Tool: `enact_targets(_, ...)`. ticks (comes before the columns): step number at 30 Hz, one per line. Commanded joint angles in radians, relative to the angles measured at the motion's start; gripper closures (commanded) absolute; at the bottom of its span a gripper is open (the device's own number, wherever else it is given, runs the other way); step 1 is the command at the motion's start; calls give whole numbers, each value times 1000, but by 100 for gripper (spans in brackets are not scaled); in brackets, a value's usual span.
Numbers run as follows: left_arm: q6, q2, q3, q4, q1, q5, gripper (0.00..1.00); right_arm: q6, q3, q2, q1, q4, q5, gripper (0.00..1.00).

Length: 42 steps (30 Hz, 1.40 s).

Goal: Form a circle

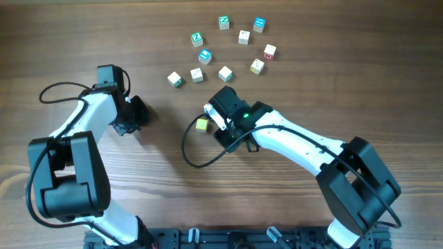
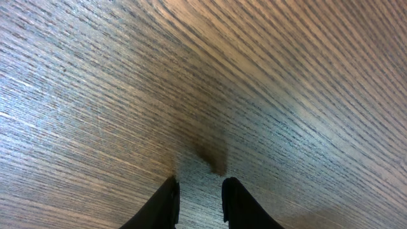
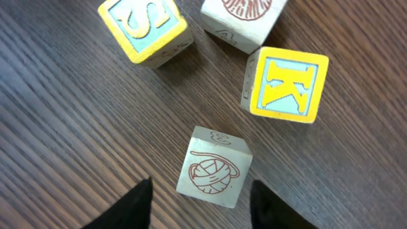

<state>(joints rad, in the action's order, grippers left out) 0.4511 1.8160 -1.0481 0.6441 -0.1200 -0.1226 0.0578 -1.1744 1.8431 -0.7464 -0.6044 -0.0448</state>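
Observation:
Several small letter blocks (image 1: pixel 243 37) lie in a loose circle at the top middle of the table. My right gripper (image 1: pixel 225 87) sits at the ring's near edge. In the right wrist view it (image 3: pixel 201 183) is open, and a cream block with a red yarn-ball drawing (image 3: pixel 213 167) rests on the table between its fingertips, touching neither. Beyond it are a yellow-rimmed K block (image 3: pixel 286 83), an S block (image 3: pixel 145 25) and a cream block (image 3: pixel 245 16). My left gripper (image 1: pixel 137 113) hovers over bare table far left of the ring. Its fingers (image 2: pixel 200 180) are slightly apart and hold nothing.
One yellow block (image 1: pixel 202 125) lies near others outside the ring, just left of my right wrist. A black cable (image 1: pixel 190 152) loops over the table below it. The arm bases stand along the front edge (image 1: pixel 208 238).

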Motion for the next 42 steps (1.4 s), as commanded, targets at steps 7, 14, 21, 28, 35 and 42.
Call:
enact_targets(7, 6, -3, 7, 0, 0, -19, 75, 6, 7, 51, 2, 6, -8, 69)
enact_targets(14, 6, -3, 7, 0, 0, -19, 74, 134, 7, 51, 3, 2, -2, 64)
enact_targets(21, 6, -3, 7, 0, 0, -23, 74, 204, 7, 51, 5, 15, 5, 57)
enact_targets(28, 6, -3, 7, 0, 0, -27, 74, 212, 7, 51, 5, 32, 34, 57)
enact_targets(35, 6, -3, 7, 0, 0, -27, 73, 147, 7, 51, 4, 10, -37, 46)
enact_targets(42, 6, -3, 7, 0, 0, -27, 73, 181, 7, 51, 4, 16, -53, 67)
